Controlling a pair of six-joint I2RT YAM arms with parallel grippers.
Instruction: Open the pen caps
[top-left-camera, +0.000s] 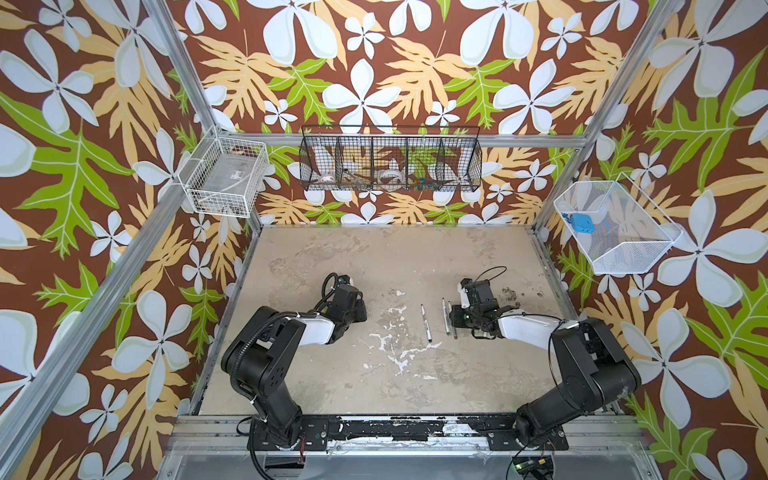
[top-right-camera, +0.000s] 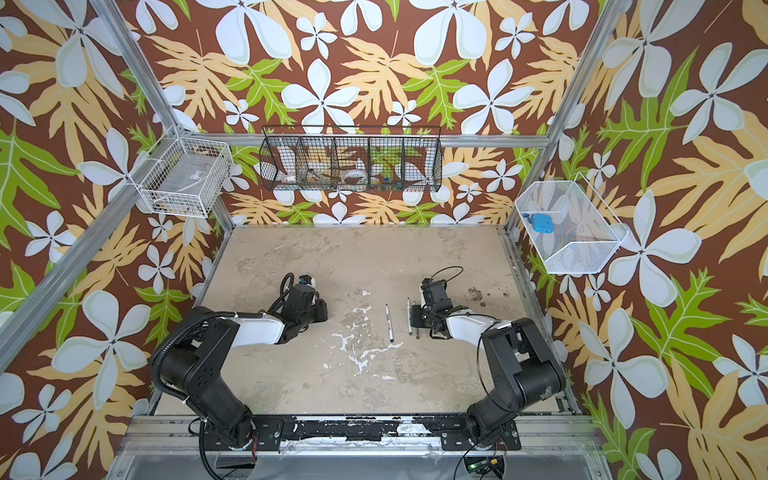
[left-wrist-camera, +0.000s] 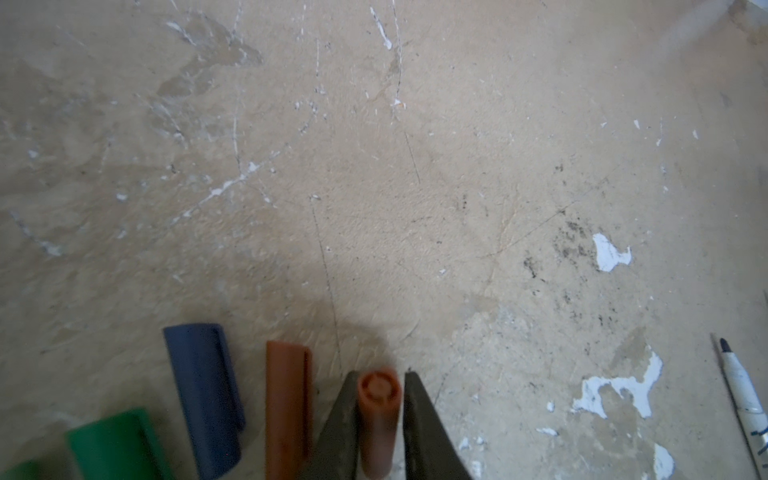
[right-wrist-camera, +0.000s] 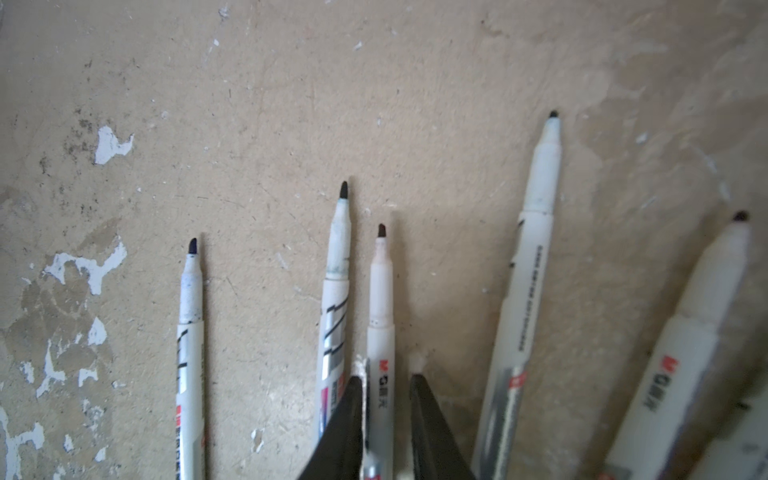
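Left gripper (left-wrist-camera: 381, 371): down at the table (top-left-camera: 374, 257), left of centre in both top views; jaws a narrow way apart, flanking the brown cap (left-wrist-camera: 379, 419); one finger (left-wrist-camera: 343, 428) against the cap's side, a hairline of gap at the other; pressing it or just clear of it, cannot tell.
Brown cap: between the left jaws, lengthwise along them; closed round end pointing away from the wrist.
Loose caps: second brown cap (left-wrist-camera: 289, 411) just beside the left jaws; blue cap (left-wrist-camera: 203, 399) next along; green cap (left-wrist-camera: 118, 444) beyond that; all lying on the bare table, off their markers; hidden under the left wrist in both top views.
Right gripper (right-wrist-camera: 385, 377): down at the table, right of centre; jaws parted a little wider than the barrel between them; bare table showing between that barrel and one finger (right-wrist-camera: 432, 428); loose around it, not clamped.
Centre marker (right-wrist-camera: 380, 316): lying flat between the right jaws; cap off, dark tip bare.
Other markers (right-wrist-camera: 530, 270): five fanned beside the centre marker, two on the left, three on the right; white barrels with black print; every tip in view uncapped.
Lone marker (top-left-camera: 426, 323): flat on the table between the two arms, nearer the right one; apart from the thin pair (top-left-camera: 445, 316) just beside the right gripper's housing.
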